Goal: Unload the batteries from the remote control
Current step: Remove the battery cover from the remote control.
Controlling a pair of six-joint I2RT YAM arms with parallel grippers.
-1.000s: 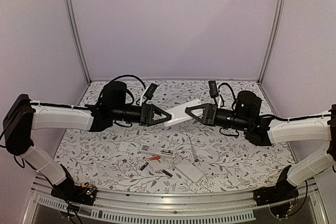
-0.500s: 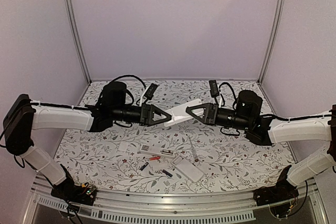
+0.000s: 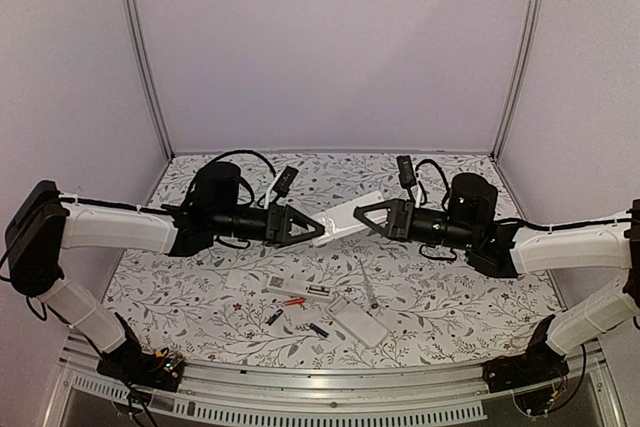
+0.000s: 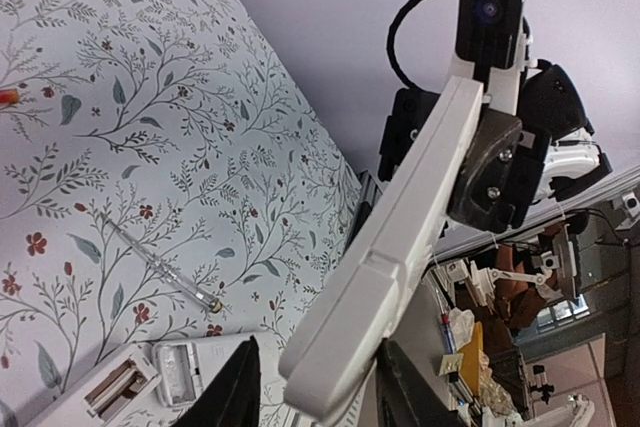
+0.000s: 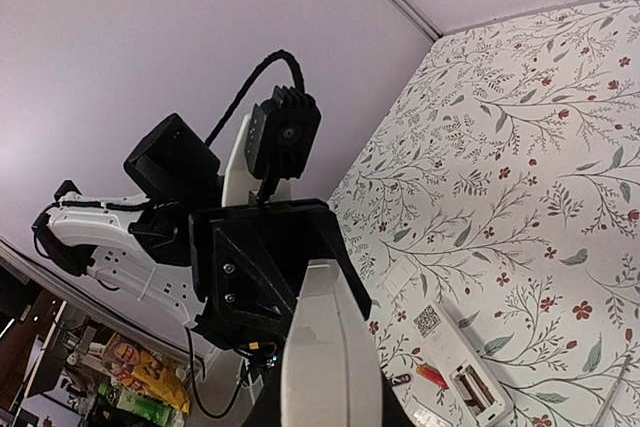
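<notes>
Overhead view only: the whole table (image 3: 200, 277) is seen, with two opened remotes (image 3: 360, 322), a thin tool (image 3: 368, 285) and the batteries (image 3: 293, 301) loose near its front edge.

A third remote (image 3: 342, 217) is held in the air between the arms.

Left wrist view only: the near end of that remote is seen between the left gripper's (image 3: 320, 233) fingers with a gap on one side, so the jaws are apart and not clamped. The right gripper (image 3: 357, 217) is seen closed tight on the far end.

Right wrist view only: a red battery is shown just beside a table remote's open compartment.

Since a second ago the left gripper has been drawn back and lowered slightly. The right is hardly shifted.

The batteries are found on the table below both grippers, nearer the bases and well apart from the fingers.
</notes>
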